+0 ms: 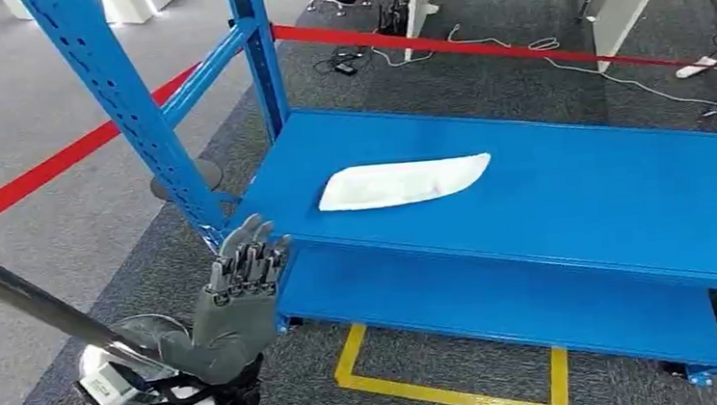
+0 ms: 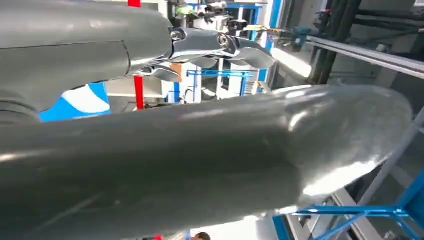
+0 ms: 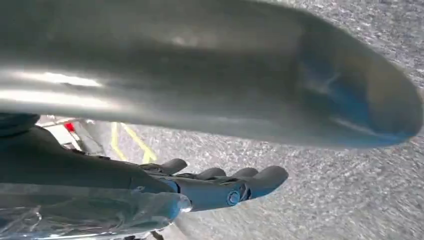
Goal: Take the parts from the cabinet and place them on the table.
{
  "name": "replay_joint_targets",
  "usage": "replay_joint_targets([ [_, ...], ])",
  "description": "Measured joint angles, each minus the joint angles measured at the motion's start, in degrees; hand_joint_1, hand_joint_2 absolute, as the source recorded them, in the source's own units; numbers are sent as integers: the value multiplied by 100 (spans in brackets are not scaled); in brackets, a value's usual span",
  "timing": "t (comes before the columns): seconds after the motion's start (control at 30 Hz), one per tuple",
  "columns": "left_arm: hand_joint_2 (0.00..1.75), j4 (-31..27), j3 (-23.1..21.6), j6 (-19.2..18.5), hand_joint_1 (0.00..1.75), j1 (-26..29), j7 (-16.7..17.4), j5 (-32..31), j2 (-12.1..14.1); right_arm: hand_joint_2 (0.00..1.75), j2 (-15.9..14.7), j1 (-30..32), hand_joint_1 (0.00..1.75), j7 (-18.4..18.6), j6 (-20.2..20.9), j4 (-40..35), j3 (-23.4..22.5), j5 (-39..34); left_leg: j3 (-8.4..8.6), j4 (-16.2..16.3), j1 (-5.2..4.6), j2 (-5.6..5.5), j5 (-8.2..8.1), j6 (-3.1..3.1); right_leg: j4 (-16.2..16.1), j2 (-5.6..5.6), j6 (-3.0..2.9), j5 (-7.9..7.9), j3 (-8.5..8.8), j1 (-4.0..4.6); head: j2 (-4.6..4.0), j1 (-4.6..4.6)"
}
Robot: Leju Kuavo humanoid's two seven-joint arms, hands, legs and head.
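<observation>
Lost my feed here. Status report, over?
Left hand open, raised beside the shelf edge. Right hand empty, over the floor. White part lies untouched on the shelf. Blue post near the left hand.

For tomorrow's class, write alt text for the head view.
A white part lies on a blue shelf of a metal rack. The robot's left hand is raised beside the shelf's near corner, holding nothing, above grey carpet with yellow tape.

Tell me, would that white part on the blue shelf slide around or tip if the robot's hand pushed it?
The white part lies flat and low, so tipping seems unlikely. The blue shelf looks smooth and painted, so a push would probably make it slide. Its glossy, curved shape suggests a light moulded shell, perhaps slippery for the left hand.
</observation>
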Motion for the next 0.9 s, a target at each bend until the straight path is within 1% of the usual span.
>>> replay_joint_targets([
  [0.03,0,0,2,11,0,0,0,2,0,0,0,8,0,0,0,0,-4,-2,65,0,3,-17,-54,-10,-147,-1,6,88,-27,-6,0,-9],
  [0.07,0,0,0,24,0,0,0,7,0,0,0,6,0,2,0,0,-7,-2,141,0,9,-22,-114,-28,-493,-2,-4,320,58,-11,0,0],
  [0.1,0,0,0,39,0,-1,0,9,0,0,-2,6,0,2,-2,0,-9,-2,229,0,20,-24,-179,-53,-954,-3,3,652,208,-17,0,-4],
  [0.13,0,0,0,50,0,0,0,9,0,0,-4,10,0,2,-2,0,-9,-2,315,0,27,-23,-255,-89,-1438,-9,30,1063,364,-28,0,2],
  [0.17,0,2,2,59,0,-3,0,9,2,0,-4,28,0,2,0,4,-11,-7,376,34,0,-23,-328,-130,-1642,-39,16,1296,385,-22,0,22],
  [0.2,0,9,11,72,0,-7,0,9,-2,0,-4,20,0,-4,7,4,-11,-7,353,9,-21,-23,-363,-157,-1617,-34,-113,1130,450,-7,0,20],
  [0.23,0,9,7,76,0,-5,0,18,0,0,-4,4,0,-9,4,4,-11,-7,381,-19,-20,-24,-387,-192,-1601,-16,-155,1233,437,-5,0,7],
  [0.27,0,9,7,79,0,-5,0,20,2,0,-7,2,0,-2,0,4,-13,-9,410,-14,-18,-24,-368,-219,-1604,-15,-187,1209,431,0,0,20],
  [0.3,0,9,7,81,0,-6,0,33,2,0,-7,6,0,-2,0,4,-17,-9,412,-20,-15,-24,-360,-235,-1606,0,-212,1211,454,-17,0,13],
  [0.33,0,9,7,81,0,-6,0,53,2,0,-9,1,0,-2,-2,2,-20,-11,347,111,-12,-16,-351,-257,-1637,2,-239,1201,479,-30,0,13],
  [0.37,0,9,7,83,0,-7,0,55,4,0,-9,-10,0,-4,-2,2,-20,-11,181,394,-12,-11,-414,-290,-1648,3,-269,1182,495,-31,0,-24],
  [0.4,0,9,9,89,0,-6,0,55,7,0,-7,-22,0,-11,-2,2,-20,-11,-63,770,-10,-11,-581,-319,-1650,2,-289,1169,497,-30,0,-28],
  [0.43,0,9,9,96,0,-6,0,55,7,0,-7,-25,0,-19,6,2,-20,-11,-334,1177,-10,-10,-794,-337,-1650,2,-309,1154,498,-25,0,-33],
  [0.47,0,9,11,101,0,-6,0,55,9,0,-7,-23,0,-52,22,2,-20,-13,-588,1529,-11,-11,-973,-345,-1650,-1,-326,1140,500,-20,0,-33],
  [0.5,0,9,15,101,0,-6,0,57,11,0,-7,-23,0,-114,81,2,-20,-13,-787,1728,-11,-11,-1009,-345,-1650,1,-337,1131,506,-12,0,-33],
  [0.53,0,11,20,100,0,-6,0,59,13,0,-9,-22,0,-169,160,2,-22,-26,-836,1659,-12,-10,-874,-330,-1650,7,-344,1122,520,-6,0,-33],
  [0.57,0,11,22,100,0,-6,0,59,13,0,-9,-23,0,-188,208,2,-22,-37,-772,1397,-16,-11,-614,-299,-1651,16,-342,1112,544,1,0,-30],
  [0.6,0,11,22,98,0,-6,0,59,13,0,-9,-24,0,-190,232,2,-26,-50,-633,1008,-26,-10,-311,-263,-1653,26,-338,1106,569,7,0,-35],
  [0.63,0,11,22,94,0,-6,0,59,13,0,-7,-23,0,-190,251,2,-31,-61,-463,575,-42,-6,-22,-212,-1656,33,-334,1103,591,8,0,-31],
  [0.67,0,11,22,90,0,-7,0,59,13,0,-7,-23,0,-184,265,2,-33,-90,-342,229,-72,26,160,-150,-1654,34,-318,1104,598,8,0,-30],
  [0.7,0,13,22,85,0,-12,0,61,13,0,-7,-22,0,-162,302,2,-39,-124,-349,140,-91,30,-42,-159,-1630,43,-277,1104,590,36,0,-37],
  [0.73,0,22,20,79,0,-14,0,66,4,0,-9,-23,0,-129,325,2,-50,-164,-354,157,-88,24,-35,-161,-1661,35,-230,1108,578,34,0,-26],
  [0.77,0,26,20,66,0,-14,0,70,0,0,-9,-21,0,-92,360,2,-78,-212,-359,143,-89,23,94,-135,-1670,28,-194,1100,592,30,0,-37],
  [0.8,0,35,20,57,0,-14,0,79,0,0,-9,-23,0,-72,387,2,-116,-241,-347,136,-84,19,121,-97,-1682,25,-158,1103,611,30,0,-20],
  [0.83,0,35,15,48,0,-16,0,79,-4,0,-9,-26,0,-70,415,2,-142,-273,-314,85,-34,29,211,-72,-1639,14,-125,1086,571,27,0,-44],
  [0.87,0,44,6,37,0,-21,0,85,-4,0,-9,-24,0,-72,431,2,-157,-297,-308,84,-31,37,218,-66,-1516,5,-88,969,541,29,0,-8],
  [0.9,0,48,-4,35,0,-24,0,94,-2,175,-9,-26,0,-72,455,2,-181,-317,-311,84,-28,39,226,-43,-1213,4,-63,745,424,27,0,24],
])
